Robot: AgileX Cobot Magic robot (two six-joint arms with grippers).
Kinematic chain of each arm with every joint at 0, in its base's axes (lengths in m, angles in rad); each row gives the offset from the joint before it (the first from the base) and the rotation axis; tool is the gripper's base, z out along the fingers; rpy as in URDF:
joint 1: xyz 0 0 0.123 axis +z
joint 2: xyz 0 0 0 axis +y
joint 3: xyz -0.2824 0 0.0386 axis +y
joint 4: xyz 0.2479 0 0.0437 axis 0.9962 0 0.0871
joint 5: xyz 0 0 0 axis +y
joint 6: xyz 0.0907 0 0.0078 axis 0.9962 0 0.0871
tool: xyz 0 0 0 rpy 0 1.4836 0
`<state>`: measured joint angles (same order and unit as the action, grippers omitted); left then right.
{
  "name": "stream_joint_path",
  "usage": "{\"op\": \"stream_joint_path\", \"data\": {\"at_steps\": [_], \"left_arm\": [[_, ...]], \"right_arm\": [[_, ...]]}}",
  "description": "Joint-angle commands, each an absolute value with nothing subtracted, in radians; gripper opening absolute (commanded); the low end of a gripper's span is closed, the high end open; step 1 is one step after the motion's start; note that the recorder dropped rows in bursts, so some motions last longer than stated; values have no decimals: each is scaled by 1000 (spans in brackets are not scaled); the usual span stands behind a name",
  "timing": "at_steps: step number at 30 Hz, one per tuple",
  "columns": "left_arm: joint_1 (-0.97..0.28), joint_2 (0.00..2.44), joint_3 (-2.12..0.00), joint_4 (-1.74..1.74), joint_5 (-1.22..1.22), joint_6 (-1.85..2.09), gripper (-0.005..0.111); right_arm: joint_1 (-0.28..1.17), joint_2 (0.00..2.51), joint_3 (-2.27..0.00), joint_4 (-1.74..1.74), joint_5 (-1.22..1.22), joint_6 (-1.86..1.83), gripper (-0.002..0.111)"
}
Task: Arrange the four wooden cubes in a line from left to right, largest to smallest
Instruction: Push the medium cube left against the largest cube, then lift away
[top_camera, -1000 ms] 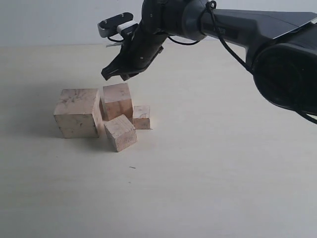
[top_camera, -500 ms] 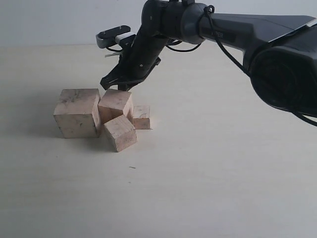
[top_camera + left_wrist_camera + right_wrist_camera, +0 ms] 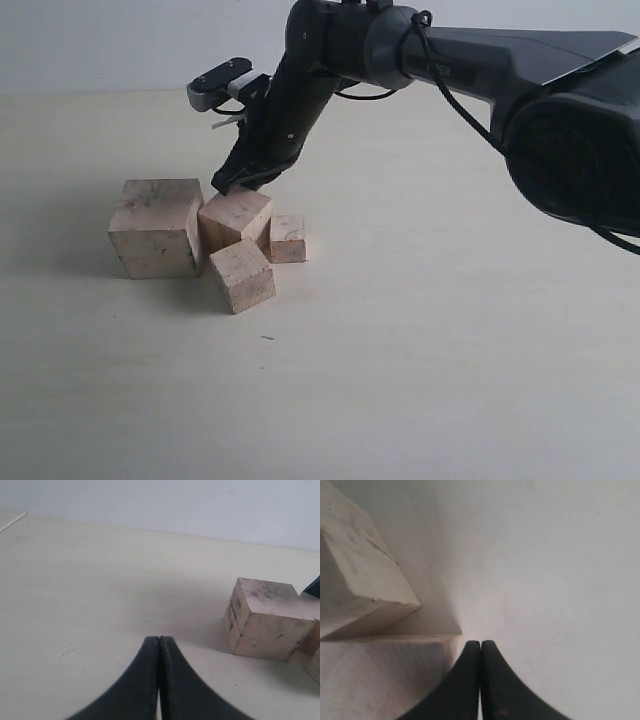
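Four wooden cubes cluster left of centre on the surface. Right jaws, pressed shut and empty, meet the second-largest cube at its upper back edge, seemingly to push it.

I read the largest cube as pale tan raw wood; in the left wrist view its faces carry dark grey pencil-like scribbles and smudges. The second cube, touching the largest cube, shows a warmer, slightly pinkish tan with faint grain. The third cube, just beside the largest cube, is light tan with fine grain lines. The smallest cube, farthest from the largest cube, is the same light tan with a faint darker mark. The table is plain cream with a few tiny dark specks; the wall is pale grey-white. The right arm is black and dark grey, its camera housing silver-grey. The left gripper and the right gripper are matte black
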<state>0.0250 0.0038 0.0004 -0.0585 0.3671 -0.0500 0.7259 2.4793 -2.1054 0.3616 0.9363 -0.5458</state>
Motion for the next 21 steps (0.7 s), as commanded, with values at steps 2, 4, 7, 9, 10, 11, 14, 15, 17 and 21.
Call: {"op": "stream_joint_path", "data": {"at_steps": [2, 4, 7, 9, 10, 11, 14, 15, 17, 21], "left_arm": [[19, 0, 0, -54, 360, -53, 0], [19, 0, 0, -54, 360, -53, 0], [19, 0, 0, -54, 360, -53, 0], [19, 0, 0, -54, 360, -53, 0], [19, 0, 0, -54, 360, -53, 0], [19, 0, 0, -54, 360, -53, 0], [19, 0, 0, -54, 360, -53, 0], [19, 0, 0, -54, 360, -53, 0], [19, 0, 0, -54, 360, -53, 0], [19, 0, 0, -54, 360, -53, 0]], "right_arm": [[727, 2477, -2111, 519, 936, -750, 0], [727, 2477, -2111, 548, 939, -767, 0], [727, 2477, -2111, 546, 944, -767, 0], [727, 2477, -2111, 546, 954, -767, 0], [727, 2477, -2111, 546, 959, -767, 0], [727, 2477, -2111, 548, 961, -767, 0], [727, 2477, -2111, 559, 970, -788, 0], [727, 2477, -2111, 573, 976, -798, 0], [727, 2477, -2111, 584, 974, -814, 0], [725, 2477, -2111, 584, 972, -806, 0]]}}
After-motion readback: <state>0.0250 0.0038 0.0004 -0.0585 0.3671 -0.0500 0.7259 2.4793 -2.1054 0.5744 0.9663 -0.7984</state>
